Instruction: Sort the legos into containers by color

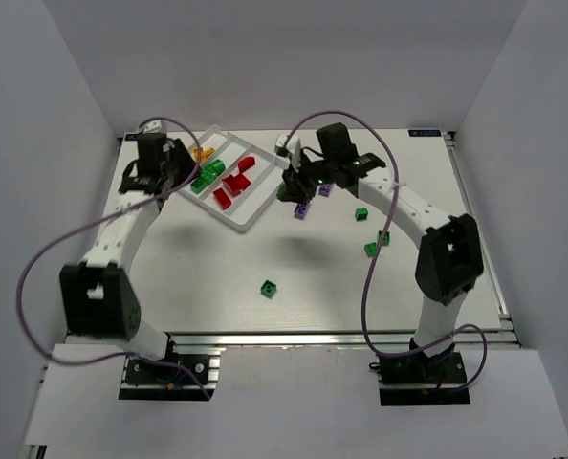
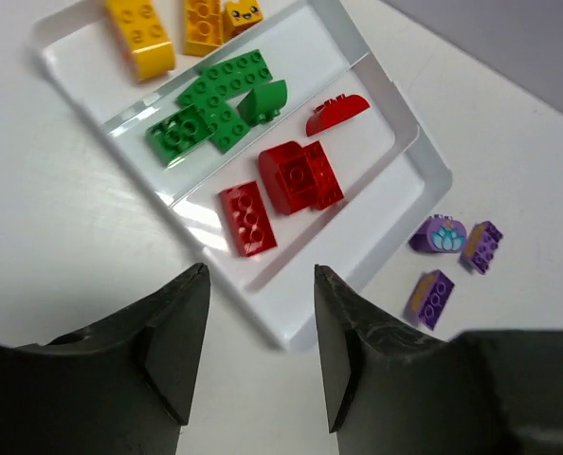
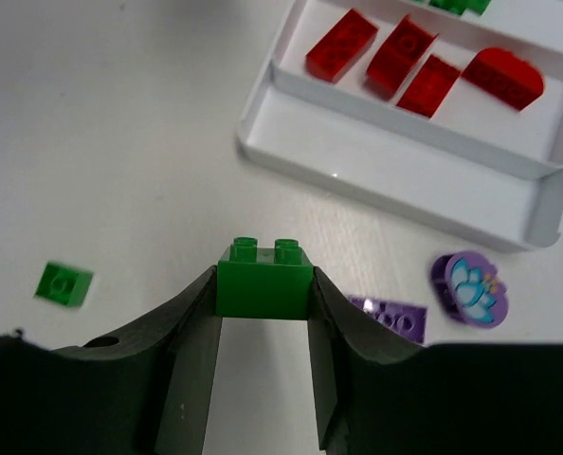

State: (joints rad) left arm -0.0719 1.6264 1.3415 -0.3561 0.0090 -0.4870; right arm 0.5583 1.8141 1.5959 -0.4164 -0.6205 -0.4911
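L hand (image 2: 261, 301) partly open, empty, above white tray (image 2: 431, 163); its lanes hold yellow bricks (image 2: 141, 33), green bricks (image 2: 223, 90), red bricks (image 2: 299, 175). R hand (image 3: 263, 318) clamps studded green block (image 3: 263, 278). Purple pieces (image 3: 391, 318) on surface (image 3: 120, 142) beside tray.

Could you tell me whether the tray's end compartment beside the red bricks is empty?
Empty: the end compartment shows only bare white floor, and the purple bricks lie outside it on the table.

Seemingly raised, left gripper (image 2: 261, 284) gapes empty — right gripper (image 3: 263, 296) pinches (a green brick (image 3: 263, 275)).
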